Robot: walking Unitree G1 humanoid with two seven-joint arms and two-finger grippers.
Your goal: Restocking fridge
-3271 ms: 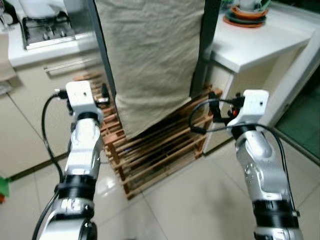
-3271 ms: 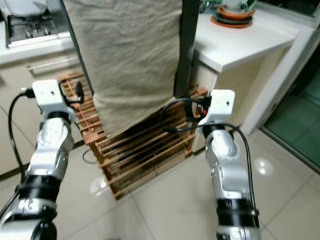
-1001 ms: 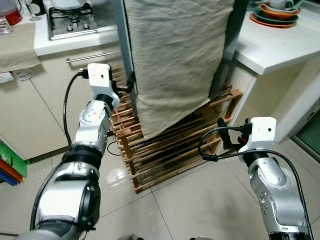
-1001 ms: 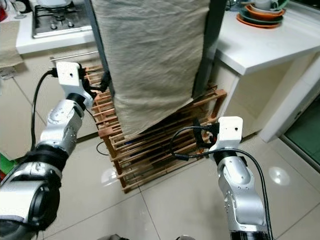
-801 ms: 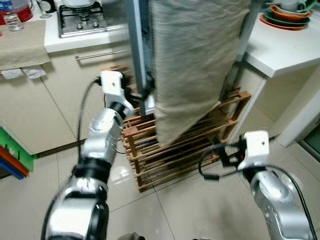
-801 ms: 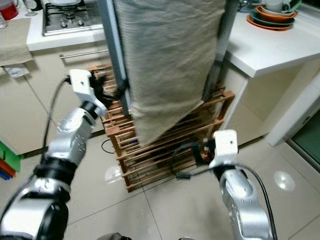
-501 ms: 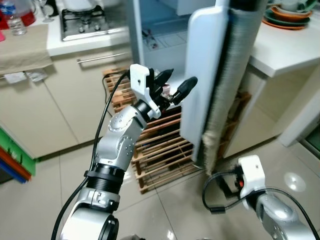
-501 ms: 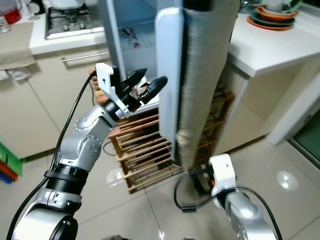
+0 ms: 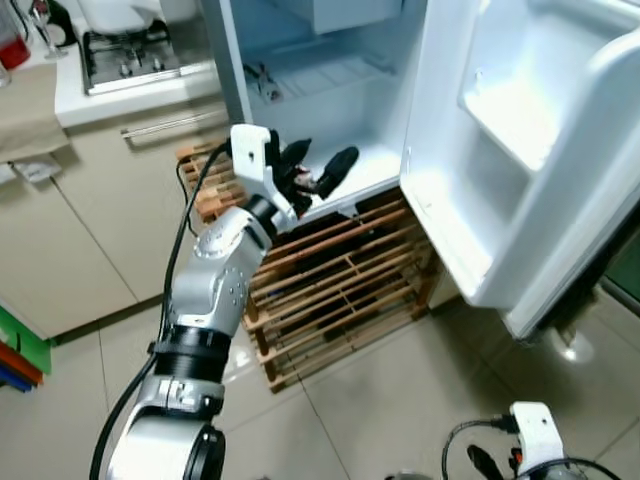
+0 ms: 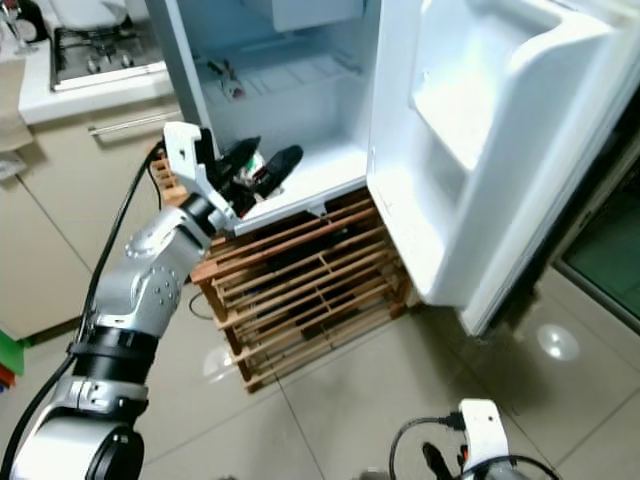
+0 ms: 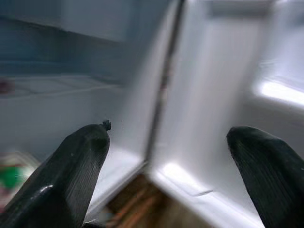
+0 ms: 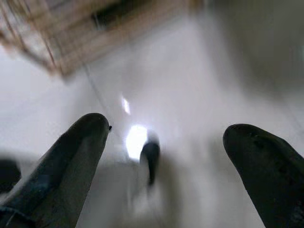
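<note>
The fridge [image 9: 330, 90] stands open on a slatted wooden rack [image 9: 330, 290], its white interior showing a floor panel with a small package on it and a wire shelf higher up. Its door [image 9: 520, 170] is swung wide to the robot's right, moulded door bins facing outward, the lower edge hanging above the tiled floor [image 9: 370, 410]. To the left of the fridge runs a cream cabinet with a white surface [image 9: 70, 100] carrying a gas hob [image 9: 125, 55].

The left arm reaches forward from the lower left, and the left end effector [image 9: 318, 172] hovers at the front lip of the fridge compartment, just above the rack's top rail. Its two black fingers [image 11: 71, 171] are spread well apart with nothing between them; the left wrist view looks between them at the fridge's inner wall and the hinge side of the door.

The right end effector [image 12: 156, 161] hangs low near the floor, its fingers likewise spread wide and empty, with blurred tiles and a corner of the rack beyond them.
</note>
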